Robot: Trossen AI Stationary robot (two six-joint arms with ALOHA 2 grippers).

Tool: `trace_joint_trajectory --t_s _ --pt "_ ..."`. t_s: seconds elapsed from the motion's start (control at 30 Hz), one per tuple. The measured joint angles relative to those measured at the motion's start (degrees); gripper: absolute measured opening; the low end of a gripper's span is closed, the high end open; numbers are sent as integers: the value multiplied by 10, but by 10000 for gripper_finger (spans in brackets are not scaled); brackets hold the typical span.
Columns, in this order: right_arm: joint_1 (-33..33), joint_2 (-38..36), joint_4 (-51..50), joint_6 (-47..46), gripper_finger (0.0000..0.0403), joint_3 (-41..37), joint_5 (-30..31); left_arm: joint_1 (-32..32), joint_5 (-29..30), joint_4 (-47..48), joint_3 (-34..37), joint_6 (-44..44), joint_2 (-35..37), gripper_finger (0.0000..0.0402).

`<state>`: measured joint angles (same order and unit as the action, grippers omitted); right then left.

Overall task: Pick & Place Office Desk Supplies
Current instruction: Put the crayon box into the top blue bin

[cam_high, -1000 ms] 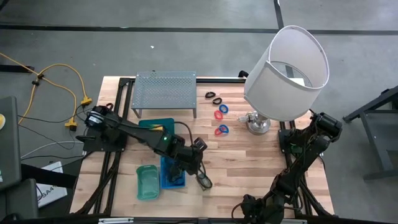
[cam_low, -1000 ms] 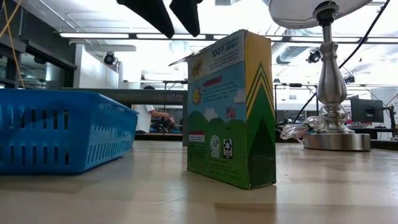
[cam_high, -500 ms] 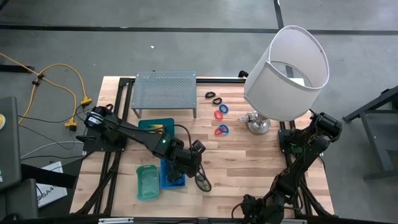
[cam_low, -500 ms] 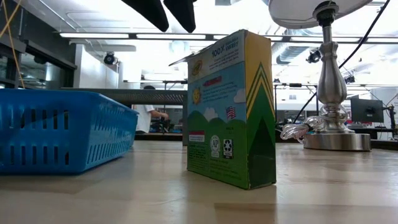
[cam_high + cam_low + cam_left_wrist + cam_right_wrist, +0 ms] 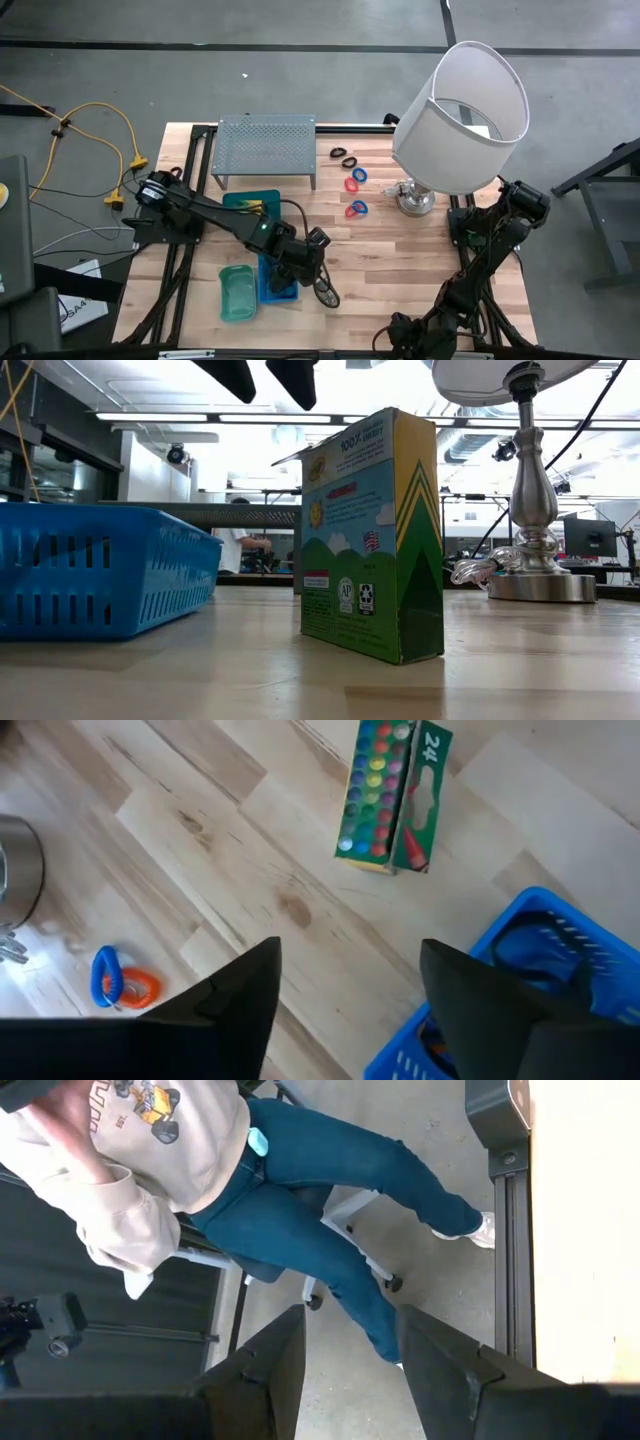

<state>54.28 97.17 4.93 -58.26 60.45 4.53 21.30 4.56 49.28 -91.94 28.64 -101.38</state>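
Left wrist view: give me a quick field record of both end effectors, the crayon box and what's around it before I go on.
left end effector: open, empty, above bare wood
crayon box: upright on the table, top flap open, not gripped
blue basket: near the box, something dark inside
coil ring: blue and orange, loose on the wood
right end effector: open, empty, out past the table edge
person: seated beyond that edge

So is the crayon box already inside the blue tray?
No, the crayon box stands on the bare wooden table, apart from the blue tray.
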Motion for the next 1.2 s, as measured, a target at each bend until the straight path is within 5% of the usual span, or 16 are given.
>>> trace_joint_trajectory --t_s 0.47,1.2 --pt "0 0 0 0 146 0 0 4 -4 -27 -1 50 -18 259" --pt "0 0 0 0 146 0 0 4 -70 -114 0 14 -53 259"
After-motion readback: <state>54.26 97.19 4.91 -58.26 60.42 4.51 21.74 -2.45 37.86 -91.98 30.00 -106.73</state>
